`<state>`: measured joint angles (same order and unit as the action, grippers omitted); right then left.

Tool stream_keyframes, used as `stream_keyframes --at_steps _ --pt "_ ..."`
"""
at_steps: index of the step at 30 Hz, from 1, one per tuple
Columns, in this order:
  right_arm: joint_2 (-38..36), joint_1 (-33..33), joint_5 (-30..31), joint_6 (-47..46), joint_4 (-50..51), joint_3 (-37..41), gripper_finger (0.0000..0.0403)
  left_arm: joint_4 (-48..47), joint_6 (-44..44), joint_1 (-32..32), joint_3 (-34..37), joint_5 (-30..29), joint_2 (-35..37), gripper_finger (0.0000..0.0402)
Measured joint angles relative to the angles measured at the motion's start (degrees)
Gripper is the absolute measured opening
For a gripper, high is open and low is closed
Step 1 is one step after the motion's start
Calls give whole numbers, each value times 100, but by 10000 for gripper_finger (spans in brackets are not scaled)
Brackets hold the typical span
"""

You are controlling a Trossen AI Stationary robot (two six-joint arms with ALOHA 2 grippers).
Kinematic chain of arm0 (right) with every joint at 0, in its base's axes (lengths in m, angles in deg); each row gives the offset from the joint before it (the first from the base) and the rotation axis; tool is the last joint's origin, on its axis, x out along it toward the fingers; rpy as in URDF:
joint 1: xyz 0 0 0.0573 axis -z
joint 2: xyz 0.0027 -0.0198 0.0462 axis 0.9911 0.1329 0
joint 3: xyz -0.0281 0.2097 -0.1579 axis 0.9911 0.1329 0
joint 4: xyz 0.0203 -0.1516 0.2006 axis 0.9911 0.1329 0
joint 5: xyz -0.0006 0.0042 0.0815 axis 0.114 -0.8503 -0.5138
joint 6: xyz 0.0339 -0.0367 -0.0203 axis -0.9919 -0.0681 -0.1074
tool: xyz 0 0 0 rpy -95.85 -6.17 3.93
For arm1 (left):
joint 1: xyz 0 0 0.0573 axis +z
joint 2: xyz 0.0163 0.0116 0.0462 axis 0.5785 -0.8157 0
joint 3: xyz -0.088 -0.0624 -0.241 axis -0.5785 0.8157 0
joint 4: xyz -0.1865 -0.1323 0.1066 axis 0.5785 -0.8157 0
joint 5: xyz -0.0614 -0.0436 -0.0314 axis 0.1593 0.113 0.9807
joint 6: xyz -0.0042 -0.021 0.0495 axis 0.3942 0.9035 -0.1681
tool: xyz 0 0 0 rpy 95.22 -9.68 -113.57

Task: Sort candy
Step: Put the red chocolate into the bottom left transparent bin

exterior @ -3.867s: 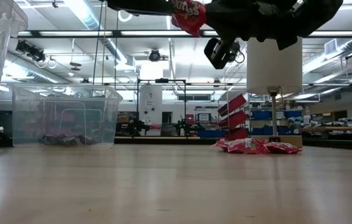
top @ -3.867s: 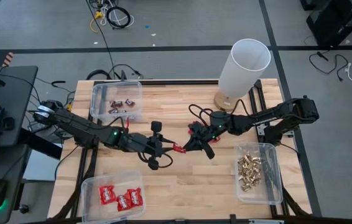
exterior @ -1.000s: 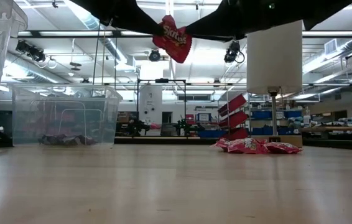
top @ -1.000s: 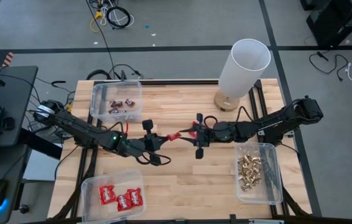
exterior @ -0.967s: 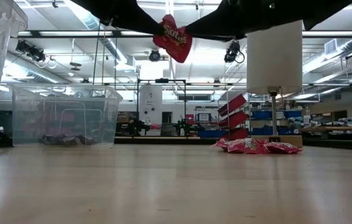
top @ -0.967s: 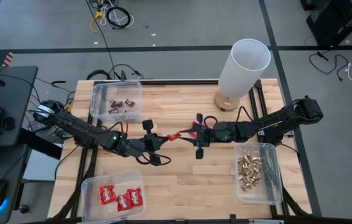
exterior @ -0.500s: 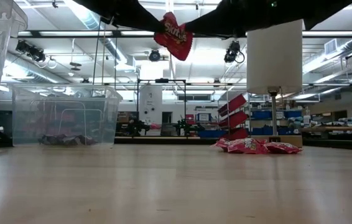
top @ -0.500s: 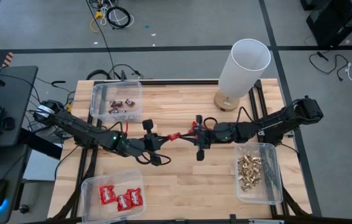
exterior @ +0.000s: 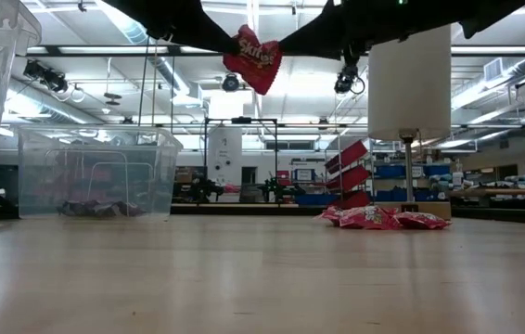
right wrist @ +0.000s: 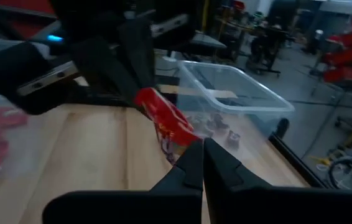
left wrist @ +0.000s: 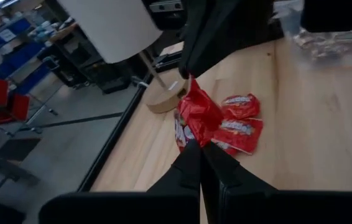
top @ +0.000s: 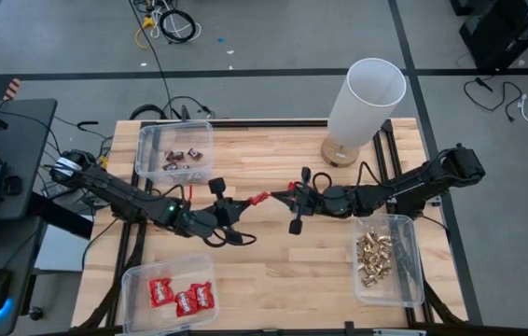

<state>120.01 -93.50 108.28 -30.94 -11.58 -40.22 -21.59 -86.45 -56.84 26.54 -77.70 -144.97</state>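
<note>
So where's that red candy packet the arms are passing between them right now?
The red packet hangs in the air above the table's middle, pinched on both ends between the left gripper and the right gripper, well clear of every bin.

Glossy red foil packet (exterior: pixel 253 58); matt wooden table (top: pixel 273 266).

The worktop (top: pixel 273 271) centre lies bare beneath the raised left gripper — free passage at table level. Obstacles: the lamp (top: pixel 362 107) at the far edge, clear bins at the far left corner (top: pixel 174 152), near left corner (top: pixel 169 291) and right edge (top: pixel 387 259) — and loose red packets (exterior: pixel 378 218) beside the lamp base.
</note>
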Motion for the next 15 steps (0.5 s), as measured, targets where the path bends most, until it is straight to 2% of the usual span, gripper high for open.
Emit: stream_keyframes --at_steps 5,11,15 --pt "0 -39 38 103 -73 0 0 -384 178 -118 0 -669 52 0" --pt "-1 -85 -294 607 -192 0 2 -597 62 -264 -2 -619 79 0" --pt "-4 -43 -506 721 -111 2 34 -672 -5 -292 -2 -531 81 0"
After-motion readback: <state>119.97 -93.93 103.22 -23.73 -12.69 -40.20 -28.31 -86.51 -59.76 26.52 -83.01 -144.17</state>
